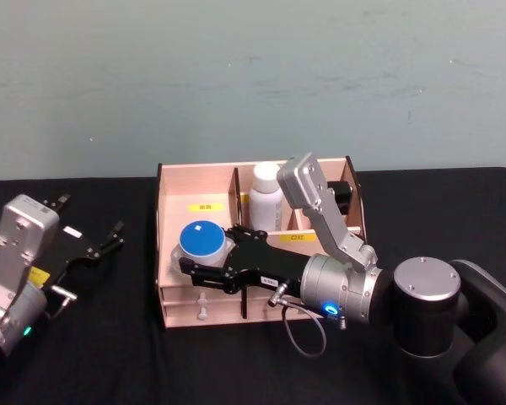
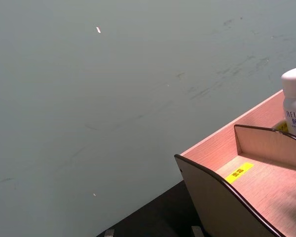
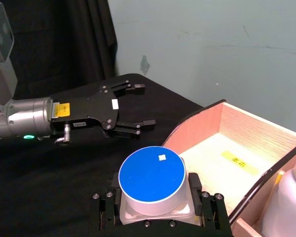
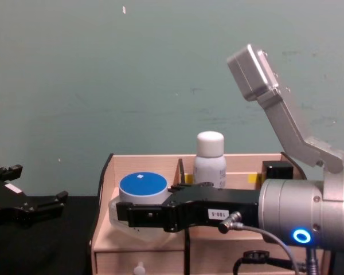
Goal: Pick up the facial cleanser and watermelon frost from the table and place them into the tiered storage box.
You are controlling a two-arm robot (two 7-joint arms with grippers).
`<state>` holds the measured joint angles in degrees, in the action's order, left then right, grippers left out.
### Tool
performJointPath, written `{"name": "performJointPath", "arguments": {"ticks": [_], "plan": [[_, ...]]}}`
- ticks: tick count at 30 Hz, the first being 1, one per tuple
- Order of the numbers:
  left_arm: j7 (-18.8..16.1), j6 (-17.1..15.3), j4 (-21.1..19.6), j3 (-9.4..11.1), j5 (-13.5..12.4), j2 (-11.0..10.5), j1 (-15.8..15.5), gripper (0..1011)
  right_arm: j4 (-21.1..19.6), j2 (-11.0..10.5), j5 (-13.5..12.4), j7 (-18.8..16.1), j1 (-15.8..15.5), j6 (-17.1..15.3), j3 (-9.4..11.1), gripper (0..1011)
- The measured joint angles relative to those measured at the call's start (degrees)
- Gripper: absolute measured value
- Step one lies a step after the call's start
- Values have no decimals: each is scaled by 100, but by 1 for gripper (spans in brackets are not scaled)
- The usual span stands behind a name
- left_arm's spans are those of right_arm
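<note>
— While the right pincer (image 1: 194, 268) reaches across the front of the tiered storage box (image 1: 175, 192), what is it carrying?

— A round jar with a blue lid (image 1: 201, 240), white-bodied, pinched between the black fingers (image 3: 108, 207). The right wrist view shows the jar (image 3: 153, 178) seated in the pincer, fingers pressed against both sides of its base. In the chest view the jar (image 4: 142, 188) sits at the left front of the box (image 4: 143, 160), above the lower tier.

— And the box itself?

— Light wood with dark edges, standing on the black counter (image 1: 84, 337) against a grey-green wall (image 1: 253, 76). Yellow labels (image 1: 207, 206) mark its compartments, and small knobs (image 1: 202, 313) show on the front drawers. A white bottle (image 1: 265, 199) stands upright in a rear compartment, just behind the right pincer. The left wrist view catches that bottle (image 2: 295, 103) at the edge, beside an open compartment with a yellow label (image 2: 239, 172).

— Where is the left pincer?

— The left pincer (image 1: 88, 225) hangs over the counter to the left of the box, well apart from it, fingers spread and holding nothing. The right wrist view shows it (image 3: 135, 106) side-on, both black fingers parted. The chest view has it (image 4: 37, 192) low at the left edge.
</note>
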<state>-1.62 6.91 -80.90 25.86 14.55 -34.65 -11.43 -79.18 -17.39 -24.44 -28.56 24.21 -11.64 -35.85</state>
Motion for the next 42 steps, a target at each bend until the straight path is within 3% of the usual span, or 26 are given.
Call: {"name": "performJointPath", "arguments": {"ticks": [23,42], "plan": [[0,0,0,0,0,0,0,1010,609,248,76,-81,270,125,31,813],[0,0,0,0,0,0,0,1010,717,309,158,-85,330,139,-4,813]]}}
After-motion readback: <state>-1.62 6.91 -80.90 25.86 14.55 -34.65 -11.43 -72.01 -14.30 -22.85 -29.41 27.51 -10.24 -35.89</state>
